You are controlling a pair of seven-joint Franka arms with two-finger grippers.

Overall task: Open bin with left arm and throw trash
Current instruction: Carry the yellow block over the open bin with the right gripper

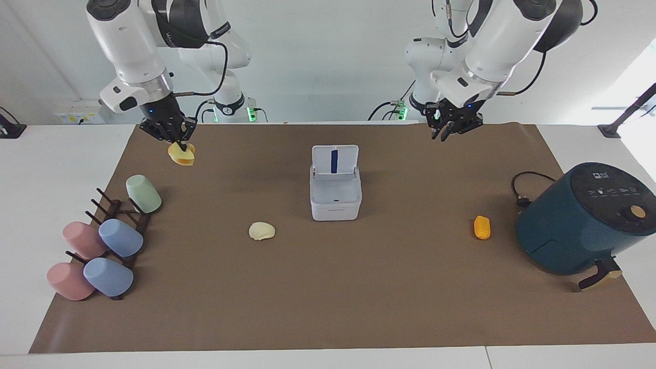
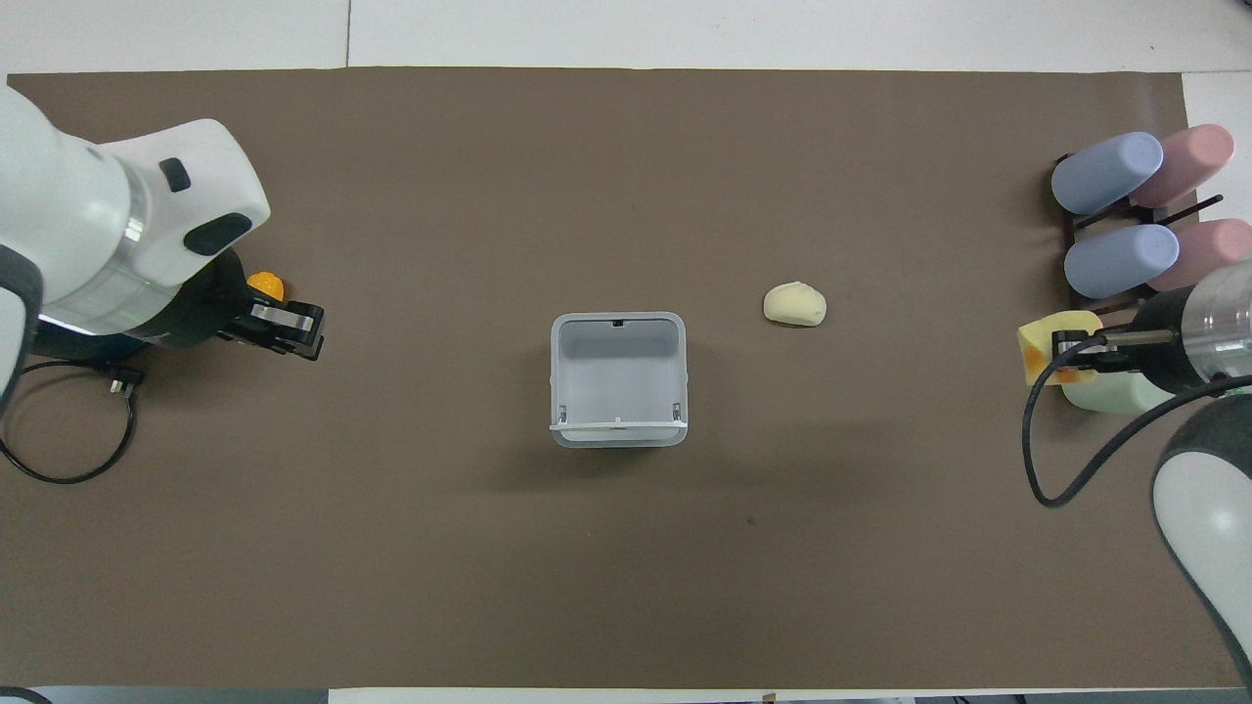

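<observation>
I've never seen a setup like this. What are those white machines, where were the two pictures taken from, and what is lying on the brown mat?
They are two robot arms, each ending in a two-fingered gripper. One picture faces them across the table; the other looks steeply down from above them. The right gripper holds a yellow wedge in the air. The left gripper, open, hangs empty. Mid-mat stands the bin, lid raised. A cream lump and an orange piece lie on the mat. Pastel cups sit on a rack; an air fryer stands at the left arm's end.
</observation>
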